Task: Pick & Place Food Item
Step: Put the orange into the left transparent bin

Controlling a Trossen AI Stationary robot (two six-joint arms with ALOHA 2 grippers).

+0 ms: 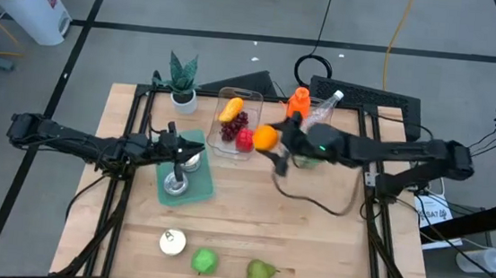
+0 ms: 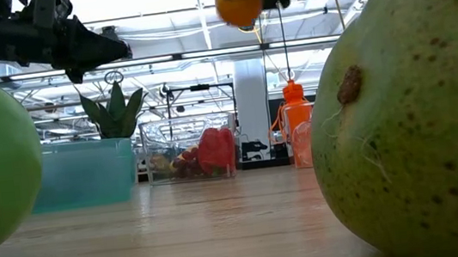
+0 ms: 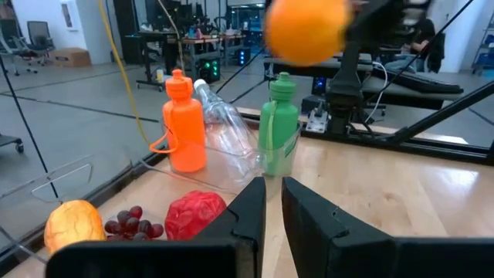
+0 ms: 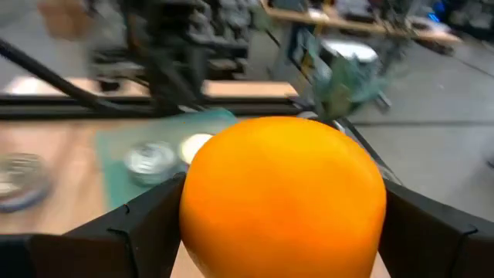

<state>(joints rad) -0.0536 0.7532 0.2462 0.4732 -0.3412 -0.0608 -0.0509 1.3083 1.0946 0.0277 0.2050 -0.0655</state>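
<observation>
R gripper (image 1: 274,141): clamped on orange (image 1: 265,137), held high off table
Orange vs bin: clear container (image 1: 254,95) just left of it & below, right arm nearer
L gripper (image 3: 272,202): nearly shut, empty, over teal tray (image 1: 200,187)
Surface: bare wood table (image 1: 311,244), pear (image 1: 260,271) & green apple (image 1: 205,261) near edge
Room: open lab floor beyond

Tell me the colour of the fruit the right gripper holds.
Orange; the right gripper is shut on it, clearest in the right wrist view.

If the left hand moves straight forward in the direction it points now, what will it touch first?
Probably the red fruit in the clear container, just ahead of the left hand. The orange in the right hand hangs higher, likely above that line.
</observation>
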